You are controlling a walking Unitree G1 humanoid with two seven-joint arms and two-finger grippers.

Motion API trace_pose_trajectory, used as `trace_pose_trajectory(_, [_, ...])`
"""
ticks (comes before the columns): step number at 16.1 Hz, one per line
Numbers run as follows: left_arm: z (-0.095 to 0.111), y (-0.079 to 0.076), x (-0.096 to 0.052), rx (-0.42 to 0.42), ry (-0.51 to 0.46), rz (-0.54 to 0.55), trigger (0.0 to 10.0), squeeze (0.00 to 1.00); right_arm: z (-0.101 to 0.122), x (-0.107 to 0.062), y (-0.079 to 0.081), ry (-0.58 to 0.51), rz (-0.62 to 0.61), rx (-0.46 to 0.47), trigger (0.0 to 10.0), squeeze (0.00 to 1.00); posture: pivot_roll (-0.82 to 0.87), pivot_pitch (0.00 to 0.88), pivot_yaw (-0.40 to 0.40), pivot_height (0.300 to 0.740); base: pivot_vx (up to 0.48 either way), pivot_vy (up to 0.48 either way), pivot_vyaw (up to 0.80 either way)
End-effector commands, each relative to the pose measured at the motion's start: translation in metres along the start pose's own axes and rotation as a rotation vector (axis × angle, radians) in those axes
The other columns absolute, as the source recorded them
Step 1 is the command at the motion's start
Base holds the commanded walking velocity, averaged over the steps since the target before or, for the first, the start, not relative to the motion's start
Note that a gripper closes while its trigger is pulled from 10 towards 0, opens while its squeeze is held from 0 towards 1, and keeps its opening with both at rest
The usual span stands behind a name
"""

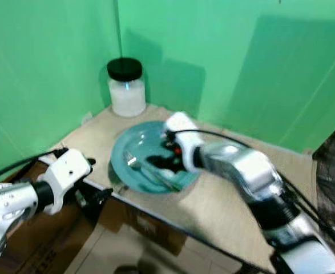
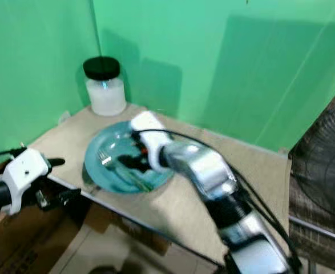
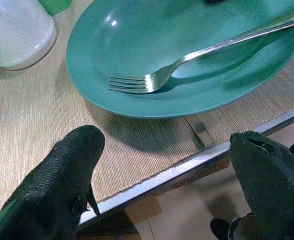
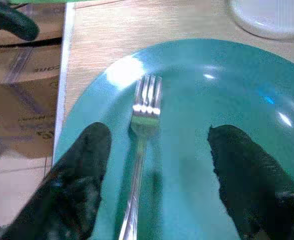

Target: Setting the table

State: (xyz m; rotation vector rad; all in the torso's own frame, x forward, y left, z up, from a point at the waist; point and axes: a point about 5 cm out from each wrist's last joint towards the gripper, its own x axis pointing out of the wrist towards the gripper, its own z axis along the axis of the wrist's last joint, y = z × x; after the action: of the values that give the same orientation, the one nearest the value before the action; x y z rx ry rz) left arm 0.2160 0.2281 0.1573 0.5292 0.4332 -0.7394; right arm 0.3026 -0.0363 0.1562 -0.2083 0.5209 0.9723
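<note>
Green walls meet in a corner behind a small table with a pale, woven-looking top and a metal edge; cardboard boxes sit on the floor under its near left side.

On the left we see our left gripper held just off the table's near-left edge, above the level of the top, its two black fingers spread wide apart with nothing between them.

At the far left corner of the table stands a white jar with a black lid, upright and apart from the plate.

Toward the middle lies a teal plate, close to the near edge. A silver fork rests inside it, tines pointing to the left, handle running right across the dish.

Our right gripper reaches over the plate from the right, low above the fork. Its fingers are parted, one on each side of the fork's neck, not closed on it.

At the far right edge we see the dark grille of a fan.
</note>
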Motion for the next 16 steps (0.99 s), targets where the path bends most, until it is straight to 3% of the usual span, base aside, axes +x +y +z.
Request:
trace_pose_trajectory(1, [0.002, 0.000, 0.001, 0.020, 0.004, -0.018, 10.0, 0.00, 0.001, 0.010, -0.004, 0.035, -0.010, -0.010, 10.0, 1.00, 0.21, 0.000, -0.024, 0.740, 0.000, 0.000, 0.00])
trace_pose_trajectory(5, [0.002, -0.003, 0.003, 0.025, 0.004, -0.036, 10.0, 0.00, -0.003, 0.029, -0.016, 0.128, -0.095, -0.028, 10.0, 1.00, 0.21, 0.000, -0.028, 0.740, 0.000, 0.000, 0.00])
trace_pose_trajectory(6, [0.002, -0.004, 0.003, 0.024, 0.003, -0.042, 10.0, 0.00, -0.005, 0.031, -0.018, 0.155, -0.093, -0.010, 10.0, 0.95, 0.20, 0.000, -0.025, 0.740, 0.000, 0.000, 0.00])
trace_pose_trajectory(7, [0.002, -0.005, 0.003, 0.023, 0.002, -0.047, 10.0, 0.00, -0.008, 0.032, -0.019, 0.186, -0.091, -0.011, 10.0, 0.00, 0.20, 0.000, -0.024, 0.740, 0.000, 0.000, 0.00])
trace_pose_trajectory(11, [0.004, -0.005, 0.006, 0.019, -0.005, -0.064, 10.0, 0.00, -0.022, 0.040, -0.019, 0.280, -0.071, 0.040, 10.0, 0.00, 0.20, 0.000, -0.020, 0.740, 0.000, 0.000, 0.00])
trace_pose_trajectory(12, [0.004, -0.006, 0.006, 0.018, -0.008, -0.068, 10.0, 0.00, -0.024, 0.041, -0.019, 0.294, -0.061, 0.073, 4.0, 0.00, 0.20, 0.000, -0.019, 0.740, 0.000, 0.000, 0.00])
trace_pose_trajectory(13, [0.004, -0.006, 0.006, 0.018, -0.009, -0.068, 10.0, 0.00, -0.024, 0.041, -0.019, 0.293, -0.052, 0.089, 2.6, 0.00, 0.20, 0.000, -0.019, 0.740, 0.000, 0.000, 0.00])
trace_pose_trajectory(14, [0.004, -0.006, 0.006, 0.018, -0.010, -0.069, 10.0, 0.00, -0.022, 0.041, -0.018, 0.293, -0.021, 0.100, 0.0, 0.00, 0.20, 0.000, -0.019, 0.740, 0.000, 0.000, 0.00])
trace_pose_trajectory(15, [0.004, -0.005, 0.006, 0.018, -0.010, -0.068, 10.0, 0.00, -0.017, 0.040, -0.018, 0.271, -0.002, 0.108, 3.9, 0.00, 0.20, 0.000, -0.019, 0.740, 0.000, 0.000, 0.00])
trace_pose_trajectory(16, [0.004, -0.005, 0.006, 0.018, -0.010, -0.067, 10.0, 0.00, -0.013, 0.040, -0.019, 0.244, 0.003, 0.108, 3.9, 0.00, 0.20, 0.000, -0.019, 0.740, 0.000, 0.000, 0.00])
